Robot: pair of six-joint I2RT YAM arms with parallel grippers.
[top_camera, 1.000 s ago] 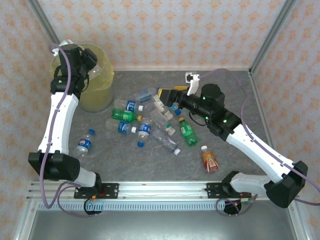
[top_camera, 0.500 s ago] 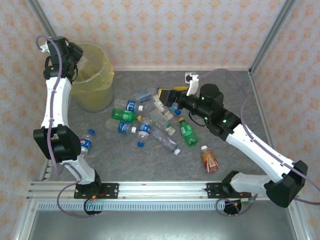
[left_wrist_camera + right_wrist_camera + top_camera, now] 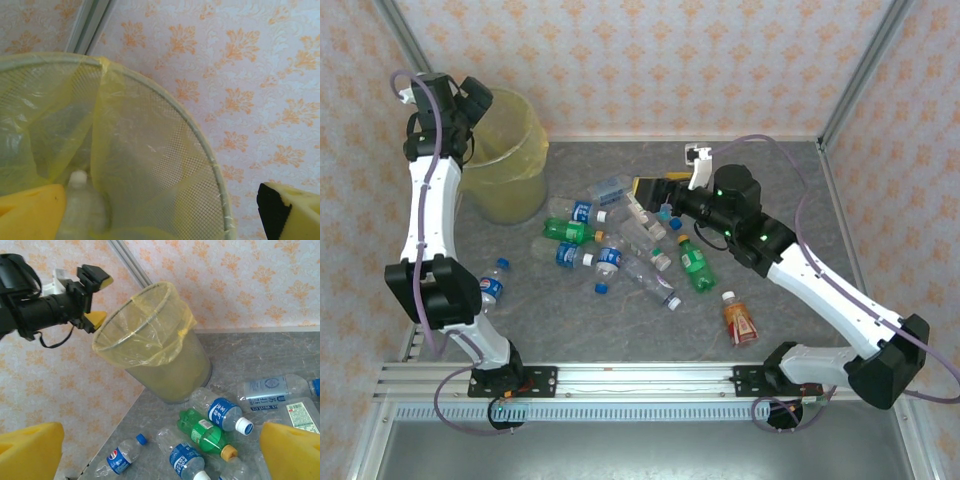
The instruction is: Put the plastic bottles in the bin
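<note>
The bin (image 3: 510, 160), lined with a yellow bag, stands at the back left. My left gripper (image 3: 472, 97) hangs over its left rim, open. In the left wrist view its yellow fingers (image 3: 30, 212) stand wide apart, and a clear bottle with a white cap (image 3: 82, 207) sits low inside the bin (image 3: 200, 150) beside the left finger. Several plastic bottles (image 3: 610, 240) lie piled mid-table, a Pepsi bottle (image 3: 488, 287) lies apart at the left and an orange-red one (image 3: 741, 322) at the right. My right gripper (image 3: 660, 195) hovers open over the pile's back edge.
From the right wrist I see the bin (image 3: 160, 360), the left gripper (image 3: 97, 297) above its rim, a green bottle (image 3: 207, 432) and blue-labelled ones (image 3: 222, 412). Patterned walls close the back and sides. A metal rail (image 3: 640, 378) runs along the near edge.
My left gripper has opened over the bin and let go of the bottle; its arm swung toward the back left. The right gripper has crept slightly left.
</note>
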